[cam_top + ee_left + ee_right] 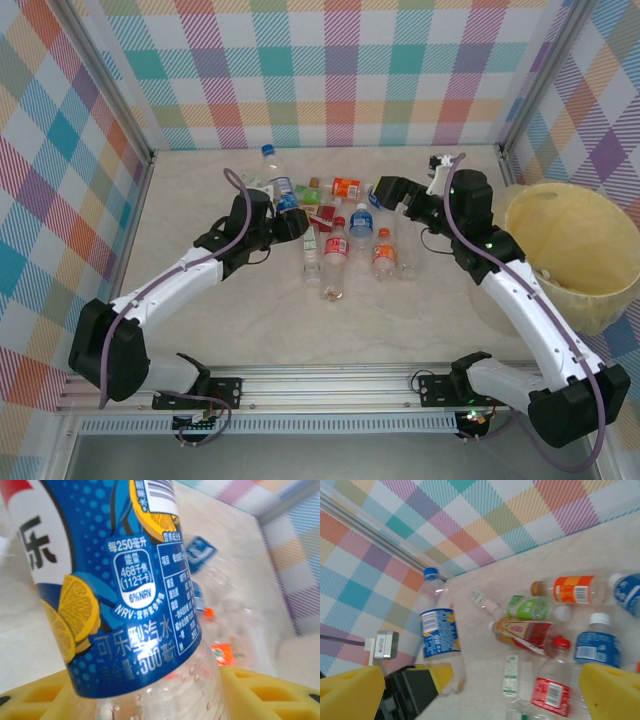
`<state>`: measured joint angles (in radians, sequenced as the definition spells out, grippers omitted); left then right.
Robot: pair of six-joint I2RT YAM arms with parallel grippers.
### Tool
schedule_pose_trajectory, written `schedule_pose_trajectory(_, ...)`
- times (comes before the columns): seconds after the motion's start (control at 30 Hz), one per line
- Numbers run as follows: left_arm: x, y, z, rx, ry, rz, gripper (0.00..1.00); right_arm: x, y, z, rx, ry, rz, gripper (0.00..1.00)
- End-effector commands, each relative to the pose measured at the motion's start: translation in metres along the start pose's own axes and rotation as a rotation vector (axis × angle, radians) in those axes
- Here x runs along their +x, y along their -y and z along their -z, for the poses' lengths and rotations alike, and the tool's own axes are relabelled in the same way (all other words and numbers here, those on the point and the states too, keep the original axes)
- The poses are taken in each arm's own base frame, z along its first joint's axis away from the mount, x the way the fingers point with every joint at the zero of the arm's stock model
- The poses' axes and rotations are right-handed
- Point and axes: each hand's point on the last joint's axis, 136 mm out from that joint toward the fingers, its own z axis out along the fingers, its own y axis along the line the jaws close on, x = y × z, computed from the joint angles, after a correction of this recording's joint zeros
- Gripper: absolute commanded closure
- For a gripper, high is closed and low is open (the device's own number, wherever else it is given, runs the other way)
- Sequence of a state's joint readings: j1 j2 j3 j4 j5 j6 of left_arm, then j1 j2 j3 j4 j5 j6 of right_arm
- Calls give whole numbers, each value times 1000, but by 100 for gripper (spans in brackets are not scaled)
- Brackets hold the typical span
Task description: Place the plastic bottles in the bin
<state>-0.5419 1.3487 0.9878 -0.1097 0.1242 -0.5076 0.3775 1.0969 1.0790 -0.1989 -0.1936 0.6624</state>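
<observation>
Little of the job looks done. The large round pale yellow bin (575, 190), lined with a translucent bag, stands at the right edge of the pale bench (400, 320), and what shows of its inside holds no bottle that I can make out. Roughly ten small clear plastic bottles (337, 245) with red, orange, blue and green labels lie clustered mid-bench, well apart from the bin. The left tool (290, 222) has its yellow fingers (260, 695) on either side of the lower body of an upright clear bottle with a blue-and-yellow label and blue cap (438, 630); they clamp it, clear of the bench. The right tool (398, 200) hangs above the cluster, spread wide and empty. Practically every bottle is left to carry over.
</observation>
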Motion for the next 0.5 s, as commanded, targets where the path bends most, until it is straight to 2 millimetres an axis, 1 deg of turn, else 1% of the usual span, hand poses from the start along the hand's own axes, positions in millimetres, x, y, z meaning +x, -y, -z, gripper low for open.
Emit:
schedule_pose_trajectory(0.0, -1, 60, 15, 244, -30, -116, 44, -6, -25, -9, -118, -16, -83, 0)
schedule_pose_trajectory(0.13, 8, 113, 32, 472, -69, -206, 44, 0, -40, -21, -219, -83, -117, 0)
schedule_pose_trajectory(0.2, 14, 134, 41, 554, -88, -260, 44, 1, -47, -23, -265, -103, -128, 0)
schedule_pose_trajectory(0.3, 22, 156, 51, 655, -138, -298, 44, 0, -63, -21, -353, -121, -101, 0)
schedule_pose_trajectory(0.37, 26, 167, 55, 699, -161, -312, 44, 0, -69, -19, -383, -128, -91, 0)
schedule_pose_trajectory(0.47, 29, 181, 62, 761, -176, -332, 45, -2, -61, -20, -335, -101, -108, 0)
